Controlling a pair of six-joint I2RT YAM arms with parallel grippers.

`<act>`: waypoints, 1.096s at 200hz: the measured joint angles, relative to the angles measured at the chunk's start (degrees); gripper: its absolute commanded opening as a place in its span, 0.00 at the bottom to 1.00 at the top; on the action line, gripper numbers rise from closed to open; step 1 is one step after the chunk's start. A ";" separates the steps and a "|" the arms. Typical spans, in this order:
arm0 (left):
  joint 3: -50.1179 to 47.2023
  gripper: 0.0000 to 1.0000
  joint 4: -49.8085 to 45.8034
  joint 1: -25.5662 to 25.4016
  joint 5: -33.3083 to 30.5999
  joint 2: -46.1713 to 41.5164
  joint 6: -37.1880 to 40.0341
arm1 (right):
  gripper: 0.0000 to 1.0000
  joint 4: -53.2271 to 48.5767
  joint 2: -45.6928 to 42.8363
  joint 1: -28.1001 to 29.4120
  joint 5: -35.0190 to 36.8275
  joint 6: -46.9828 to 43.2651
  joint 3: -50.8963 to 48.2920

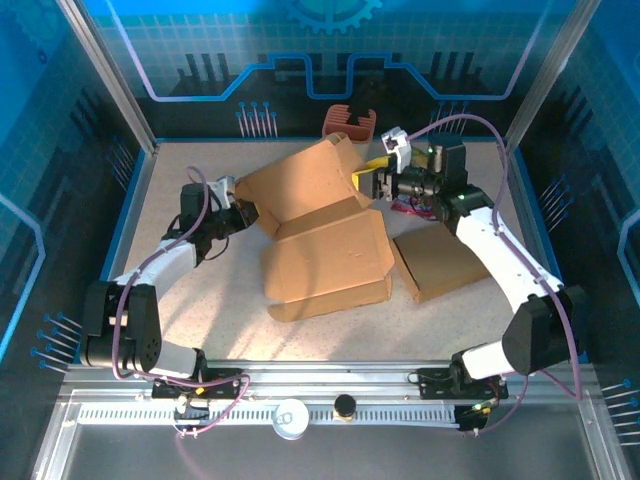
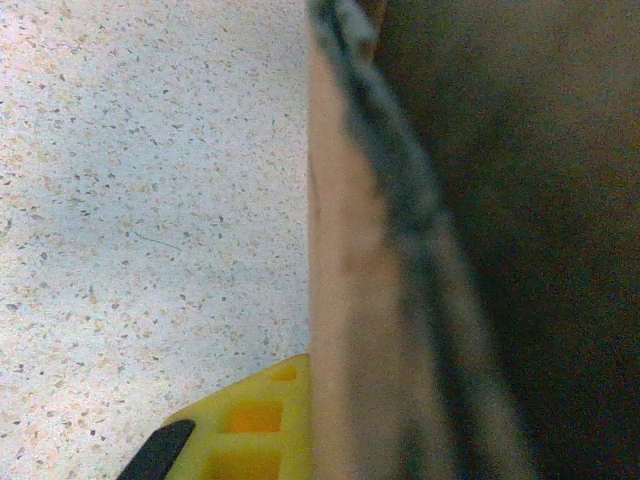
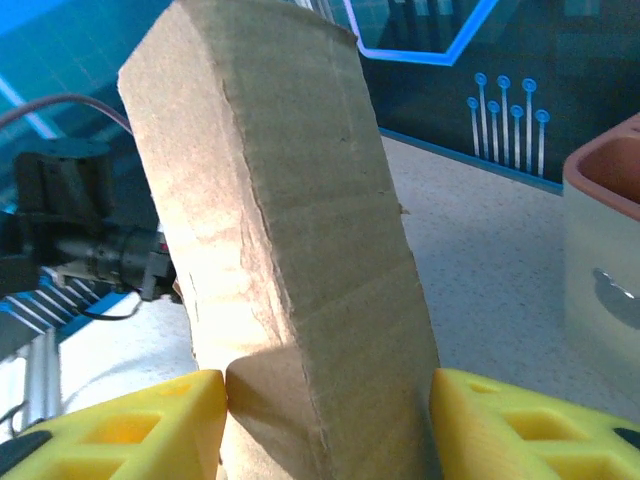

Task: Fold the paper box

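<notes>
so the fold looks barely underway imo: the brown corrugated cardboard box (image 1: 325, 250) sits mostly opened out mid speckled worktop (image 1: 200, 320), near panel lying flat, back panel tipped up, no walls locked in, so most of the folding is left. the left tool (image 1: 243, 213) is pinched closed on the box's left edge, and the right tool (image 1: 372, 181) has its yellow fingers (image 3: 130, 430) closing either side of a thick doubled-over flap at the right rear. the cardboard looks creased, with clean score lines.
</notes>
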 measured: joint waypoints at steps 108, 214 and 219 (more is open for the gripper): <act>1.90 0.00 -5.01 -2.23 -3.26 -1.55 1.97 | 0.43 -10.36 1.31 10.29 28.20 -11.93 7.96; 2.97 0.00 -9.01 -4.22 -6.91 -4.17 4.59 | 0.29 -12.46 6.23 15.45 48.09 -14.69 12.28; 2.99 0.00 -9.14 -4.31 -7.17 -4.17 4.70 | 0.26 -12.39 6.75 15.56 48.92 -15.04 12.68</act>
